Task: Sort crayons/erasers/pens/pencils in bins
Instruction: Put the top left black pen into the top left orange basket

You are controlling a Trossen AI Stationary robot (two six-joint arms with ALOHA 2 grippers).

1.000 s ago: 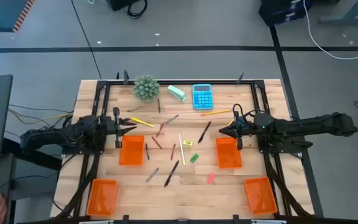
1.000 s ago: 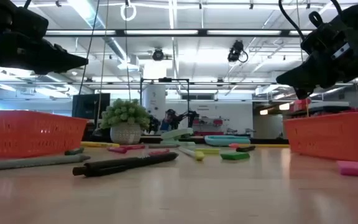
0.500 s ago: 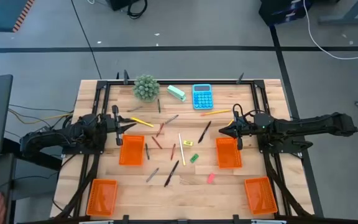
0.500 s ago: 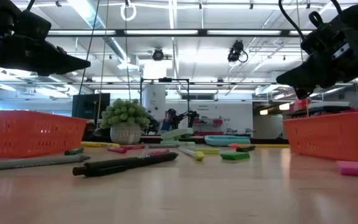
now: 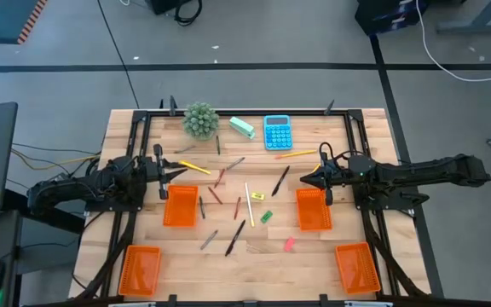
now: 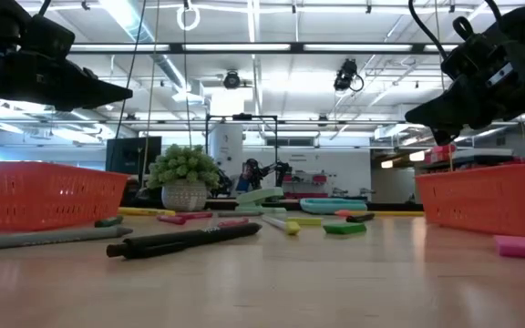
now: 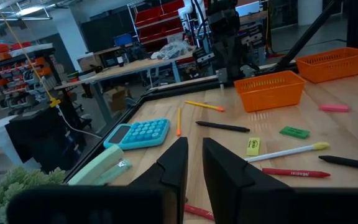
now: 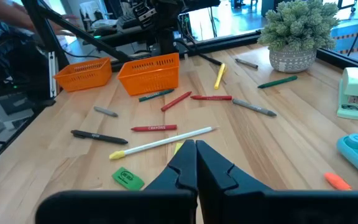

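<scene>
The crayons [image 5: 216, 195] look light, stiff and easily snapped, best pinched mid-stick by the barely parted, empty left pincer [image 5: 177, 171].

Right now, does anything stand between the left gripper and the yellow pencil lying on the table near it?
Nothing visible does. The left gripper hangs above the table, fingers slightly apart, and the yellow pencil lies just beyond its tips on bare wood.

Closed jaws of right gripper [image 8: 196, 163] above table, scattered crayons [image 8: 156, 128], two orange bins [image 8: 150, 72], potted plant [image 8: 296, 32]
</scene>
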